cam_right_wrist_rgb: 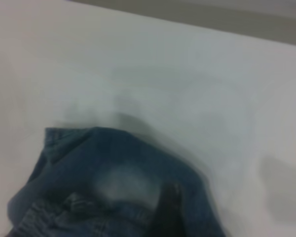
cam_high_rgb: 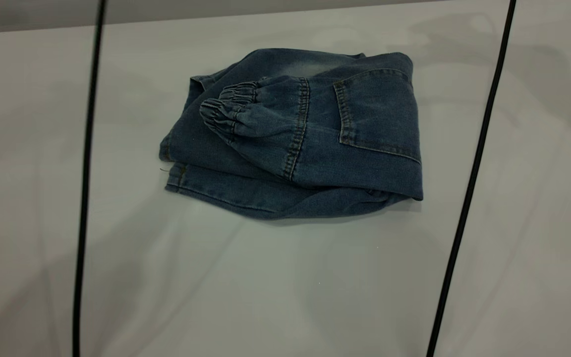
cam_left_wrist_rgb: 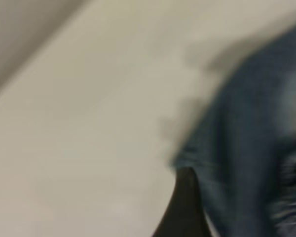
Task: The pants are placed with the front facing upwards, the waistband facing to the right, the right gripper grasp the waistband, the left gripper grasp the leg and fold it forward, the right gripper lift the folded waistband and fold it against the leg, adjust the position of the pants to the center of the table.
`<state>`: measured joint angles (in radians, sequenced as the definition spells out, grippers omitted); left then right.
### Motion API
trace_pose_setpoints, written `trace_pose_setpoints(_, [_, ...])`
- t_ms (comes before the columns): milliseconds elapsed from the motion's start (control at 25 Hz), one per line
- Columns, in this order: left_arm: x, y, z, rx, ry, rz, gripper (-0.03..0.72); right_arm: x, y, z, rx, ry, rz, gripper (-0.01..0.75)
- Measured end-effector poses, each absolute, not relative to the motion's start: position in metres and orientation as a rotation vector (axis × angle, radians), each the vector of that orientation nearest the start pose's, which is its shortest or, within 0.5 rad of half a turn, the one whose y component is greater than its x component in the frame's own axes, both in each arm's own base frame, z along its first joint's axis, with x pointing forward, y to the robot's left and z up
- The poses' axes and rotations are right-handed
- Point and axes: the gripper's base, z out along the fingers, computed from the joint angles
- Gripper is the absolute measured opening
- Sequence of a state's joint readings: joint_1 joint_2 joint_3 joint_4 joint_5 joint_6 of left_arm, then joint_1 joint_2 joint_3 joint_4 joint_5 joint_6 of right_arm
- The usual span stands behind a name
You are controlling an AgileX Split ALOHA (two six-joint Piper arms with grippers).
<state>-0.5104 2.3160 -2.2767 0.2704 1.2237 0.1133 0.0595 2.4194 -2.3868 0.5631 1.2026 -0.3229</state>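
- On the large pale-grey smooth worktop (cam_high_rgb: 285, 277), a little toward the far side of the middle in the exterior view, lies the folded bundle of blue denim pants (cam_high_rgb: 295, 139), resting flat with nothing holding it.
- Across the top layer lies the ruched elastic waistband (cam_high_rgb: 228, 109), its gathers pointing to that view's left; a tan-stitched seam runs beside it and a patch pocket (cam_high_rgb: 374, 111) sits to its right.
- A pale bleached patch (cam_high_rgb: 305, 62) shows at the bundle's far edge; the lower layers are mostly covered, with only their hems sticking out at the left and near sides.
- Two thin black cables (cam_high_rgb: 85, 188) cross the exterior view from top to bottom, one on each side of the pants; both arms are cut out of that view.
- Only one dark finger (cam_left_wrist_rgb: 185, 207) of the left claw shows in the blurred left wrist view, its tip right at the denim's edge; it does not touch, but whether the claw is spread or closed, I cannot tell.
- A dim dark shape of the right claw (cam_right_wrist_rgb: 170, 207) sits over the denim in the blurred right wrist view; whether it is spread or closed cannot be made out either.
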Motion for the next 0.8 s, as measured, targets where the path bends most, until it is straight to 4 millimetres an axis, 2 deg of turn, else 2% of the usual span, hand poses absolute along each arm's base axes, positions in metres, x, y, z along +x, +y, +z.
trace_pose_setpoints(160, [0.446,-0.214,0.293,0.822,2.464,0.355,0.536,0.52,0.075,0.282,-0.413,2.452,0.618,0.584])
trace_pose_setpoints(280, [0.436,-0.209,0.323,0.79,2.412,0.342,0.536,0.513,0.074,0.323,-0.409,2.347,0.592,0.584])
trace_pose_setpoints(400, [0.423,-0.201,0.357,0.752,2.352,0.319,0.536,0.498,0.074,0.362,-0.412,2.261,0.578,0.584])
trace_pose_setpoints(560, [0.401,-0.189,0.402,0.702,2.272,0.288,0.536,0.477,0.069,0.401,-0.372,2.212,0.525,0.584])
trace_pose_setpoints(800, [0.357,-0.164,0.468,0.594,2.147,0.221,0.536,0.43,0.067,0.47,-0.349,2.074,0.525,0.584])
